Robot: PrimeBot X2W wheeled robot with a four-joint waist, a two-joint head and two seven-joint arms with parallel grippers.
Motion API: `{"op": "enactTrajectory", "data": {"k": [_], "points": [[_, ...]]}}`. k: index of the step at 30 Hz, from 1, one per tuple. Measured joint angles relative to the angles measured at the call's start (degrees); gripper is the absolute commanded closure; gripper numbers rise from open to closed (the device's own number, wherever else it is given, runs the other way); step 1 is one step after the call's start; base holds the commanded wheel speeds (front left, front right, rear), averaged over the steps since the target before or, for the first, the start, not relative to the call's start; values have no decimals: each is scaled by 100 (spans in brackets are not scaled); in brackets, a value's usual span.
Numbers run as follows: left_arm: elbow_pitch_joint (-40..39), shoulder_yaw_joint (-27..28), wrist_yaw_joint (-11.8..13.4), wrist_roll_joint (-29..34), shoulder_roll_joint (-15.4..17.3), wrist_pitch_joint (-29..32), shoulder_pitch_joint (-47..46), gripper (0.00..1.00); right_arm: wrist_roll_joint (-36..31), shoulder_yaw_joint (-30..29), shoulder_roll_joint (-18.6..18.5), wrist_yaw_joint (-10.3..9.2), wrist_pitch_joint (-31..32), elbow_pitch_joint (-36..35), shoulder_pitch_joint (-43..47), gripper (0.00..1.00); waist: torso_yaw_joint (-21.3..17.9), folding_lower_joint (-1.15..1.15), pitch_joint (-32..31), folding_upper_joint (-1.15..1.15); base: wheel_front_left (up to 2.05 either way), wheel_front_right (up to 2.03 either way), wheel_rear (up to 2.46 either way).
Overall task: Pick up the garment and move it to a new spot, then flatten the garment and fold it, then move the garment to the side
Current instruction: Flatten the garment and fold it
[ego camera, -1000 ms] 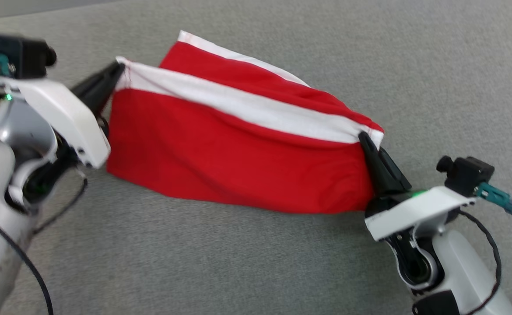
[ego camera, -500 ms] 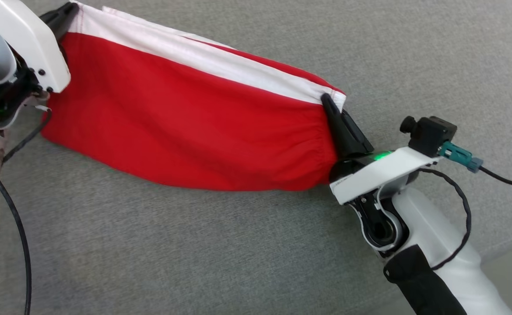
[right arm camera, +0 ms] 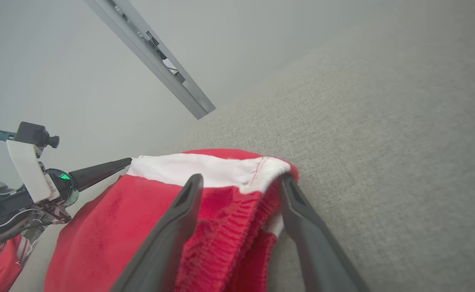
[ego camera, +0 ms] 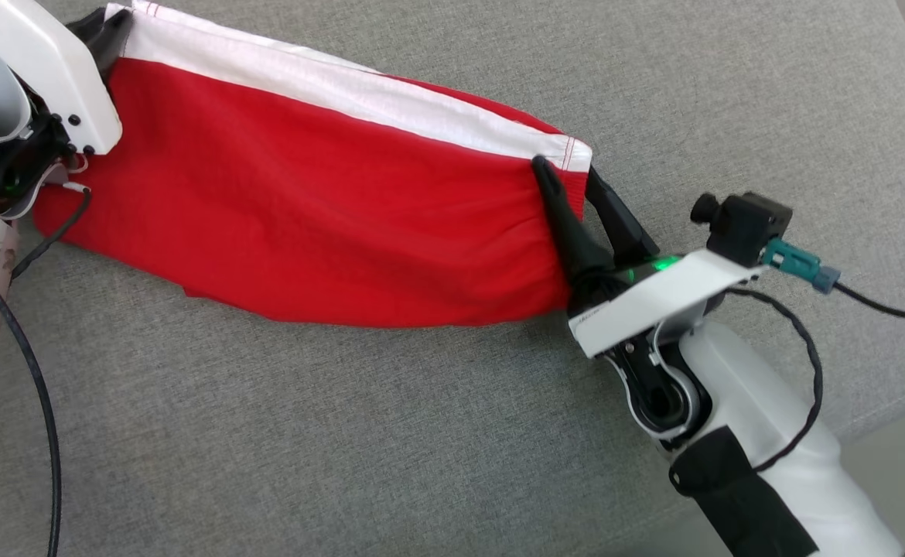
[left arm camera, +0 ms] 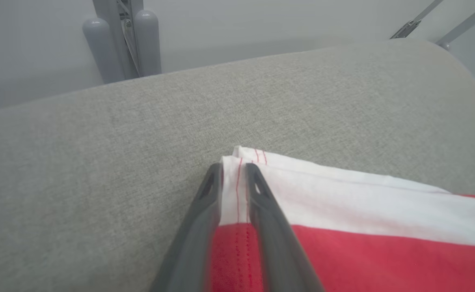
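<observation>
Garment (ego camera: pixel 329 209) lies stretched on grey cushion (ego camera: pixel 344 433). Left gripper (left arm camera: pixel 234 178) is releasing white hem corner. Right gripper (right arm camera: pixel 239 182) spread wide, opposite corner loose between fingers. Step judged: placement ending. Next: smooth wrinkles, then fold.

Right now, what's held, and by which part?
Left pincer is letting go of the garment at its white hem corner. Right pincer is open astride the other corner, gripping nothing.

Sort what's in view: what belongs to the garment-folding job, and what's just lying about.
Job:
- red-and-white garment
- left gripper, letting go of its corner
- right gripper, jaws apart at the other end

Just there:
- grey cushion underneath
- metal bar
- grey cylinders
</observation>
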Motion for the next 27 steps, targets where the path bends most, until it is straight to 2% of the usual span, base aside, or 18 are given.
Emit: {"op": "enactTrajectory", "data": {"k": [1,10,15,18,19,27], "points": [[15,-58,-1,0,-20,-8,0,0,-40,-29,-1,0,0,-37,57,0,15,0,-10,0,0,0,0],[-359,-76,-7,-20,202,-1178,64,0,-950,-929,5,0,0,-627,823,0,178,0,-207,0,0,0,0],[-981,102,192,59,304,-1996,543,0,-1734,-1651,-3,0,0,-1022,1225,0,404,0,-362,0,0,0,0],[-1488,283,431,4,355,-2366,980,0,-2192,-1995,1,0,0,-1224,1400,0,587,0,-468,0,0,0,0],[-1894,389,643,4,438,-2616,1333,0,-2458,-2203,4,0,0,-1352,1499,0,709,0,-546,0,0,0,0],[-3539,803,1523,42,573,-3404,2951,0,-3034,-2704,-1,0,0,-1751,1841,0,1180,0,-818,0,0,0,0]]}}
